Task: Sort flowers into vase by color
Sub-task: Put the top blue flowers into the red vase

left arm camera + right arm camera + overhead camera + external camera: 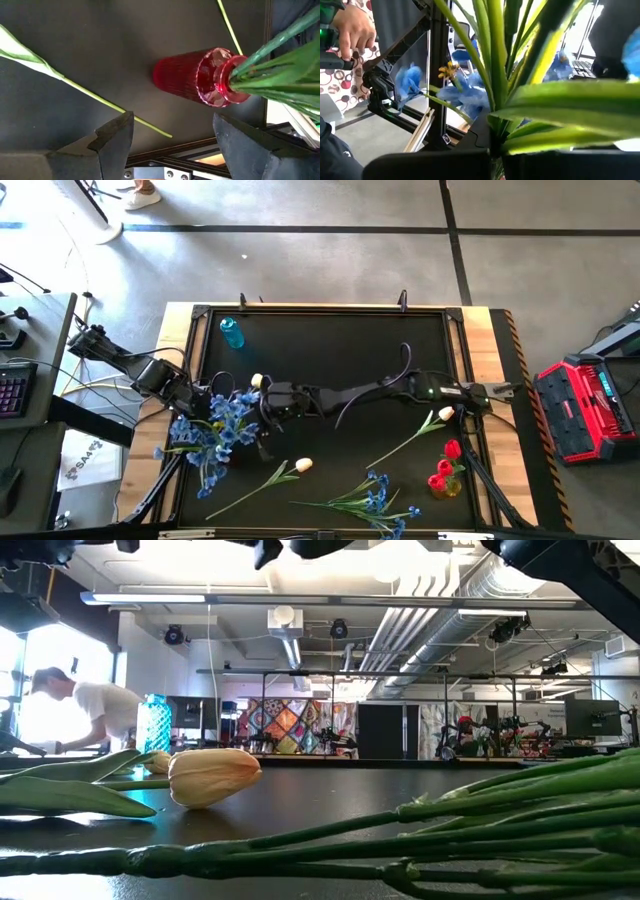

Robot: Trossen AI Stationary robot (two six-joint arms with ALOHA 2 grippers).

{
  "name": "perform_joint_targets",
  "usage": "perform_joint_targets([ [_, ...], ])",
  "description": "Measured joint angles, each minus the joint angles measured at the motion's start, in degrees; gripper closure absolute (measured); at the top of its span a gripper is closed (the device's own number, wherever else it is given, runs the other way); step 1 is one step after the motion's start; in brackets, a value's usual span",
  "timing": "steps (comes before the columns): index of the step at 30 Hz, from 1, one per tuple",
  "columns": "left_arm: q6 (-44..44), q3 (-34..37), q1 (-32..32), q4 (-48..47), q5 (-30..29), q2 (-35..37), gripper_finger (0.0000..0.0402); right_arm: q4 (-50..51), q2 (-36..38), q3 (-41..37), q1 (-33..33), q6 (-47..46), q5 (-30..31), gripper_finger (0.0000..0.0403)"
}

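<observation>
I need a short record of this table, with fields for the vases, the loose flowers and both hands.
red vase: holds green stems
blue vase: stands alone near a corner of the mat
yellow vase: holds red tulips
loose on mat: cream tulips, blue spray
left hand: open, empty, over the red vase
right hand: reached across the table to the blue flowers

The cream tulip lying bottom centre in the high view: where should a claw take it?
Grip the cream tulip mid-stem, coming straight down with fingers across the stem: it lies flat on the table, thin there, while the bud is bulkier.
</observation>
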State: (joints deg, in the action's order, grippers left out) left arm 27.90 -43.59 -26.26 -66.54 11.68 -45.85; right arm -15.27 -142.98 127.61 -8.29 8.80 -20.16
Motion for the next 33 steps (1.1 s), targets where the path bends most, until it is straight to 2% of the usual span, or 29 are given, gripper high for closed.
perform_joint_targets([
  [17,0.09,0.0,0.0,0.11,-0.59,-0.02,0.0143,-0.2,-0.48,0.16,0.0,-0.81,0.11,0.04],
  [20,0.11,0.0,0.0,0.15,-0.61,0.0,0.0143,0.94,-0.48,1.16,0.0,-1.24,0.07,0.0382],
  [28,-0.49,0.0,-0.02,0.25,-3.19,0.0,0.0143,0.71,-0.48,1.97,0.0,0.51,0.02,0.0305],
  [33,-0.5,0.0,-0.02,0.24,-3.45,0.0,0.0143,-1.06,-0.48,1.99,0.04,0.82,0.02,0.0292],
])
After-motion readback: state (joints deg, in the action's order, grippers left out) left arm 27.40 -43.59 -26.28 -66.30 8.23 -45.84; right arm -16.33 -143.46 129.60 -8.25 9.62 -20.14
